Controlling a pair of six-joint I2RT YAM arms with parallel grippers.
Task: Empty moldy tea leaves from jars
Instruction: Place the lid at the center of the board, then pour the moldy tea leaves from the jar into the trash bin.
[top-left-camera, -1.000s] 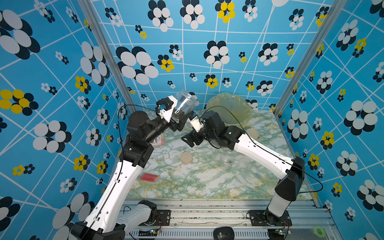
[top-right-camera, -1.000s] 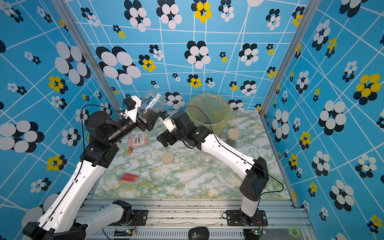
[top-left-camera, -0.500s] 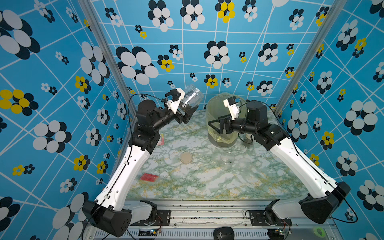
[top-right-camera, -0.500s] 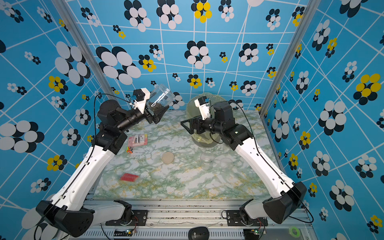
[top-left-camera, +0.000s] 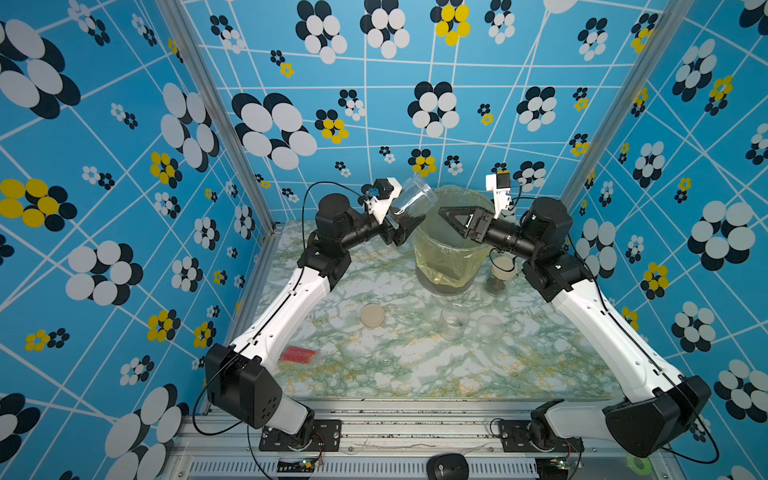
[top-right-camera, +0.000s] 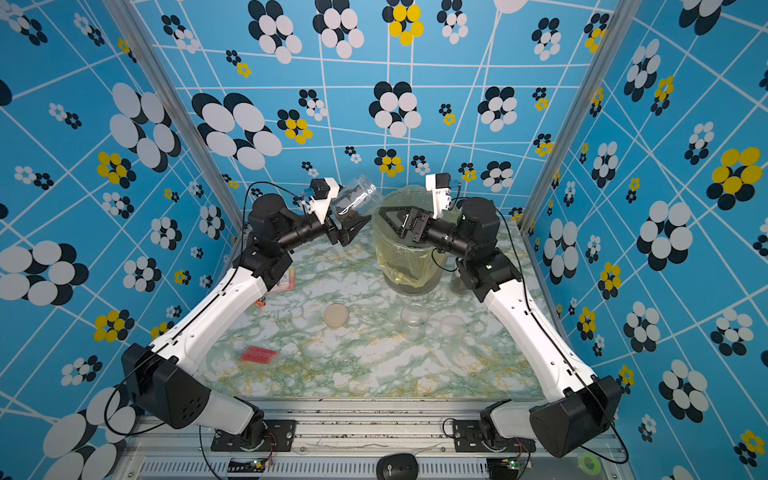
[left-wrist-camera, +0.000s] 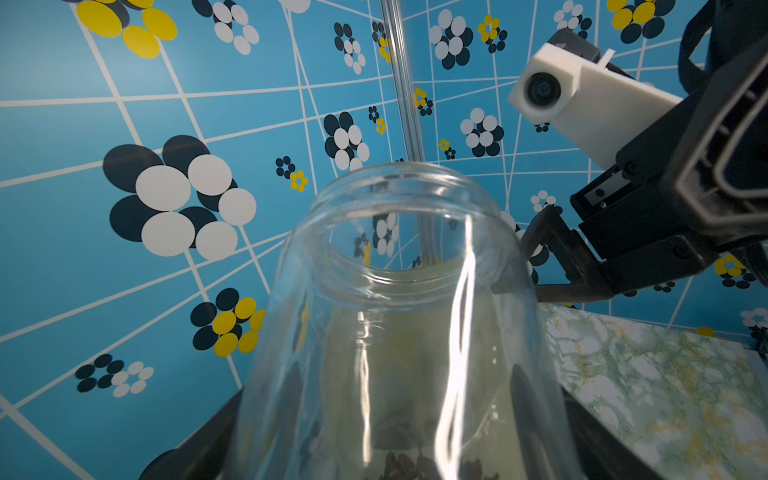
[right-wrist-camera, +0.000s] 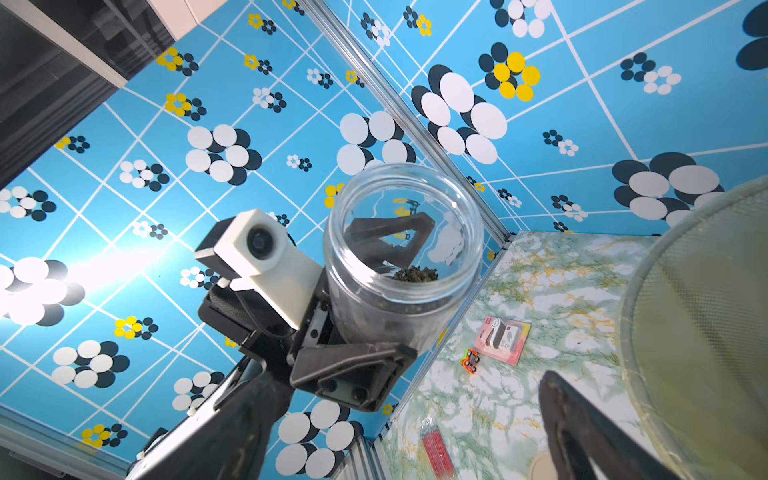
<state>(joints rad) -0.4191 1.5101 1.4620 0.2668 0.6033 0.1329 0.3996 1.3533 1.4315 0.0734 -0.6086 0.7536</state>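
Moldy tea leaves (right-wrist-camera: 415, 274) lay in a lidless jar (right-wrist-camera: 399, 249) clasped by the left gripper (top-right-camera: 351, 212) beside the bin (top-left-camera: 449, 257); the right gripper (top-left-camera: 455, 220) gaped empty. Pouring probably needed more tilt.

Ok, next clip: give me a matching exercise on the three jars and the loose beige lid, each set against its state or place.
Things
1. held jar
2. lidded jar
3. open jar
4. loose beige lid

States
A. lies flat on the table, apart from every jar
B. tilted in the left end effector, lid off, tea leaves inside
C. upright on the table, no lid, looks empty
D. closed, standing beside the bin

Pairs: 1-B, 2-D, 3-C, 4-A
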